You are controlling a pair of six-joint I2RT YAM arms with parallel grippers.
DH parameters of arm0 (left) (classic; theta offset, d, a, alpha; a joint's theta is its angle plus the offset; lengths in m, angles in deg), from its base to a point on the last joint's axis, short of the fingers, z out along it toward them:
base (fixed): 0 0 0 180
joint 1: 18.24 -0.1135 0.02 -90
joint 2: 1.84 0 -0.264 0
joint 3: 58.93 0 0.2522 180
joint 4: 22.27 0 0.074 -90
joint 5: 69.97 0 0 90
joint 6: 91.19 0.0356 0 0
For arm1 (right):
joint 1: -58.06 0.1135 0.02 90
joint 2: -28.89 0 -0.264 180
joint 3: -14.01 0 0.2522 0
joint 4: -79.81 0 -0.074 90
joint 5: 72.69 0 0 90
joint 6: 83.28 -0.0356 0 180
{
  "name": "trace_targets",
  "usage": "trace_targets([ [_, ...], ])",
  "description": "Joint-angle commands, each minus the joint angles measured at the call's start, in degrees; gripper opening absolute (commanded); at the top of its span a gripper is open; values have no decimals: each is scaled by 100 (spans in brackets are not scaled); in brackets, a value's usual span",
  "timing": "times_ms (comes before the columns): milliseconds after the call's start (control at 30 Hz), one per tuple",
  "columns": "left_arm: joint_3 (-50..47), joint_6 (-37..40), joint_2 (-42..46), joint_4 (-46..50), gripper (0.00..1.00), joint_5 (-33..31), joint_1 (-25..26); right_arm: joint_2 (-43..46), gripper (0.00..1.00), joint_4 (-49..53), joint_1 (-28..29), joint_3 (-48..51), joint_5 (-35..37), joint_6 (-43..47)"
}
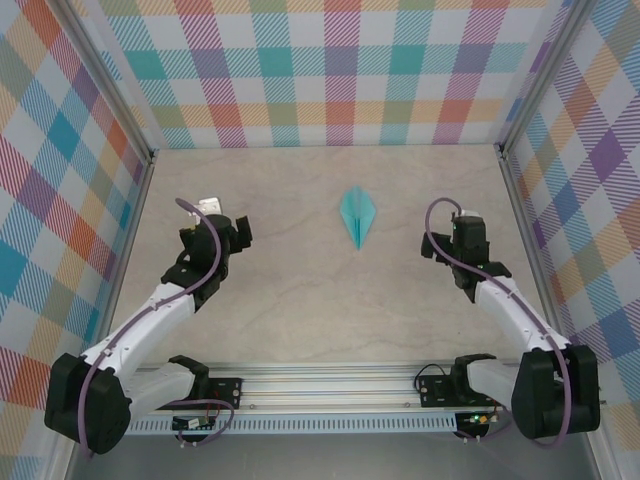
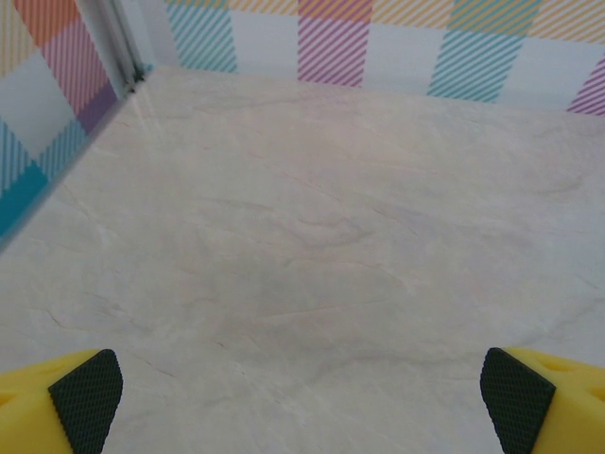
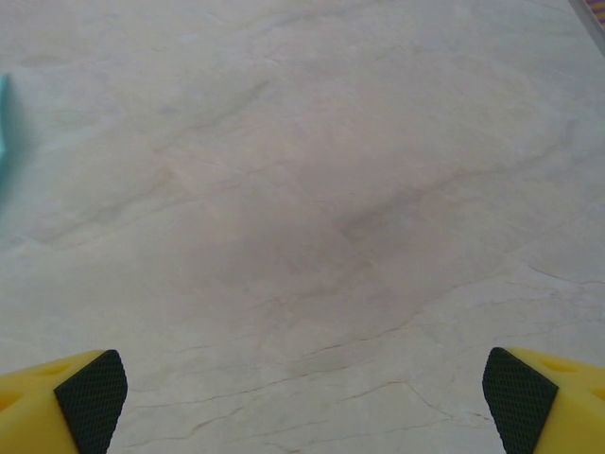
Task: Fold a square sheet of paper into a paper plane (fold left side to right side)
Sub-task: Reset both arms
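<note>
Paper plane: lies flat on the table, nearer the far edge than the near one and a little right of the middle. Folded into a narrow kite of light turquoise with a centre crease, longer tapered end pointing toward the near edge. Sits between the two grippers, well apart from both, touched by neither. Shows in the right wrist view as a thin turquoise sliver at the left border.

Left gripper: held over the left half of the table, arm reaching up from its base at the near left corner, elbow bent, wrist turned toward the far edge. Spread wide in the left wrist view, black-padded yellow fingertips at the two lower corners, bare marbled surface between them, nothing gripped. Faces the far left corner, where the checked walls meet.

Right gripper: raised over the right half of the table, arm rising from the near right corner in a mirrored bend. Likewise spread wide in its wrist view, fingertips far apart, holding nothing, above bare table.

Purple cable looped along the left arm. Metal rail along the near edge, carrying both bases.
</note>
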Motion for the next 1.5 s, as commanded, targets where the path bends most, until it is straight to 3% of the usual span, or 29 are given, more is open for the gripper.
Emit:
trace_targets([
  [0, -262, 784, -217, -898, 100, -475, -151, -288, 100, -1815, -203, 376, 1, 237],
  [167, -775, 828, -803, -1918, 100, -253, -513, -1045, 100, -3546, -251, 929, -215, 733],
  [333, -1273, 1197, -1330, -3083, 100, 212, -728, -1447, 100, -4119, -342, 855, -888, 934],
  [433, -1571, 1356, -1758, -3938, 100, 437, -783, -1963, 100, -5220, -340, 1135, -1122, 928],
  [500, -1653, 1461, -1907, -4285, 100, 723, -831, -2341, 100, -5549, -358, 1103, -1326, 996],
  [667, -2150, 1424, -2516, -5891, 100, 1256, -997, -2274, 100, -5107, -584, 948, -1828, 921],
  [833, -1773, 1072, -2886, -5517, 100, 1470, -1330, -2286, 100, -5158, -585, 961, -1823, 919],
  [867, -1631, 907, -2758, -4929, 100, 1749, -1493, -2289, 100, -5173, -587, 961, -1828, 927],
  [900, -1673, 861, -2826, -5143, 100, 1860, -1604, -2283, 100, -5158, -590, 962, -1823, 931],
  [1467, -1668, 859, -2798, -5069, 100, 1841, -1610, -2290, 100, -5134, -586, 948, -1836, 937],
])
